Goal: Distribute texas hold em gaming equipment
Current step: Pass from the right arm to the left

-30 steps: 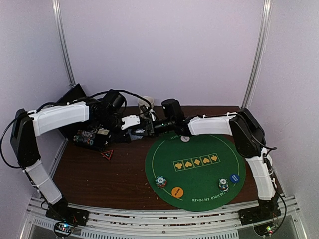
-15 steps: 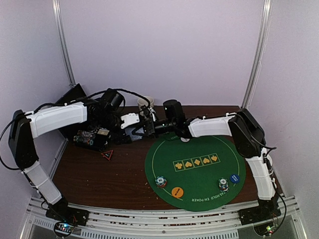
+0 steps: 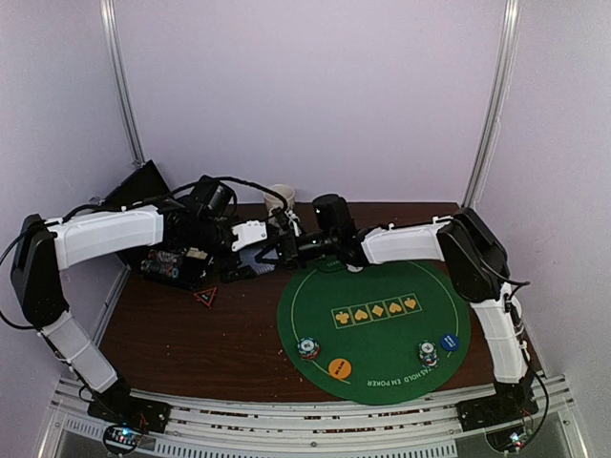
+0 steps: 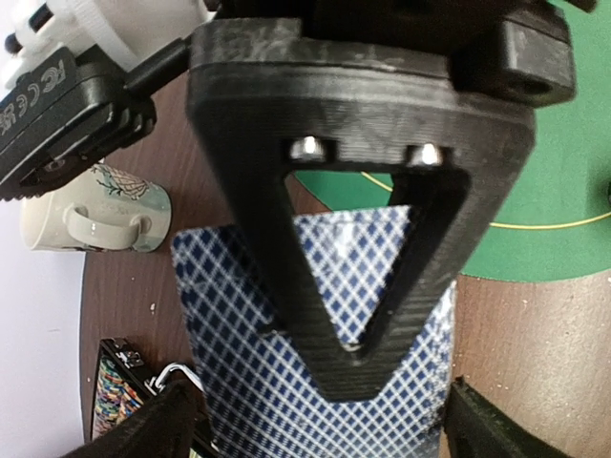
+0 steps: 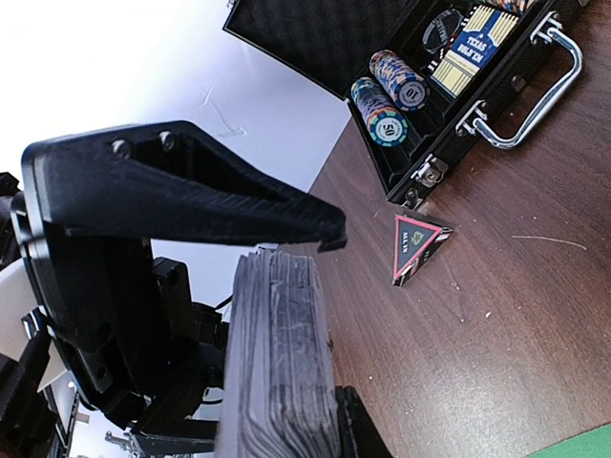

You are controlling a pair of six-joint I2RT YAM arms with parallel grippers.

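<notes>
The deck of playing cards (image 5: 282, 367), with blue-and-white lattice backs, is clamped across its thickness by the right gripper (image 5: 334, 329). It is held just off the far-left edge of the green poker mat (image 3: 382, 377), above the brown table (image 3: 191, 334). The left gripper (image 4: 325, 429) is released, its fingers spread wide on either side of the deck. Two chip stacks (image 3: 306, 348), an orange disc (image 3: 339, 367) and a blue disc (image 3: 450, 342) rest on the mat's near side, and the open chip case (image 3: 177, 265) lies left of the mat.

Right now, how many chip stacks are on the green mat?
2. One stack sits near-left beside the orange disc, the other near-right beside the blue disc. The right arm covers the mat's far edge.
</notes>
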